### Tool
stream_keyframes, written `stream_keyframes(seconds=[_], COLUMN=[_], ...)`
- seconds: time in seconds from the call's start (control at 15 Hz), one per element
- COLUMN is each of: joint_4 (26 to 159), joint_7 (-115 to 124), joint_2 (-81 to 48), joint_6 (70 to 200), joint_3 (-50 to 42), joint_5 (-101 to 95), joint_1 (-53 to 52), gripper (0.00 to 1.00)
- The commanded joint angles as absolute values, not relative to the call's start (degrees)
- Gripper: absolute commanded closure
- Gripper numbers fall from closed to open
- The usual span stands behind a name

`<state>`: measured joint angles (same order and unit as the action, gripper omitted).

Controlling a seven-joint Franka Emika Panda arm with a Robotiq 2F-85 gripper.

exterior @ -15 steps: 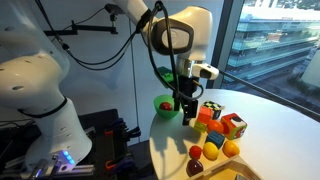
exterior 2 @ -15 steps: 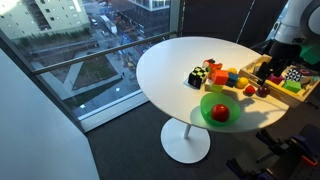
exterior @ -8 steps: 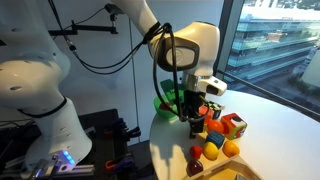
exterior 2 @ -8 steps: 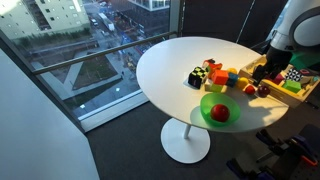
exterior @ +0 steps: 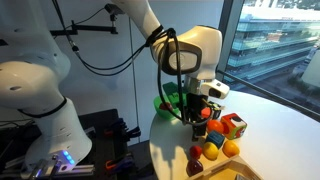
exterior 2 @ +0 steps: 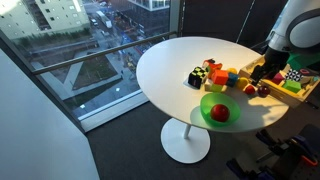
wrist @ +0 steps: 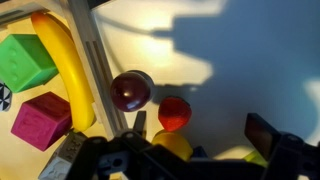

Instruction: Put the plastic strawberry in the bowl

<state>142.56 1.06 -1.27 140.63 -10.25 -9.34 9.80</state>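
The plastic strawberry [wrist: 174,112] is bright red and lies on the white table, just inside my left finger in the wrist view. My gripper [wrist: 200,130] is open and empty above it, and stands low over the fruit cluster in an exterior view [exterior: 197,121]. A maroon fruit [wrist: 131,90] lies beside the strawberry and a yellow fruit [wrist: 170,147] touches it on the near side. The green bowl [exterior 2: 205,100] stands near the table edge with a red object in it. The bowl also shows behind my arm in an exterior view [exterior: 160,103].
A wooden tray [wrist: 88,50] holds a yellow banana [wrist: 62,60], a green block [wrist: 25,62] and a magenta block [wrist: 40,120]. Coloured cubes [exterior: 232,125] and orange fruits [exterior: 231,148] crowd the table near the gripper. The round table's edge [exterior 2: 150,95] is close.
My gripper has moved away from the bowl toward the fruit cluster and lowered a little. It stays open. The fruits and bowl have not moved.
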Motion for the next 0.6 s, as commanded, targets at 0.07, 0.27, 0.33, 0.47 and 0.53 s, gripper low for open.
stream_keyframes(seconds=[0.07, 0.27, 0.33, 0.47, 0.53], joint_4=[142.59, 142.61, 142.59, 142.50, 142.40], joint_7=[1.61, 2.15, 2.20, 2.32, 2.02], joint_2=[-2.03, -3.63, -4.29, -6.06, -6.89], joint_6=[141.95, 144.48, 145.40, 147.50, 148.02], joint_3=[-10.22, -10.27, -10.31, -10.46, -10.48], joint_5=[-9.59, -10.26, -10.45, -10.67, -10.40], joint_1=[9.82, 9.76, 9.74, 9.67, 9.64], gripper=[0.00, 0.00, 0.00, 0.00, 0.00])
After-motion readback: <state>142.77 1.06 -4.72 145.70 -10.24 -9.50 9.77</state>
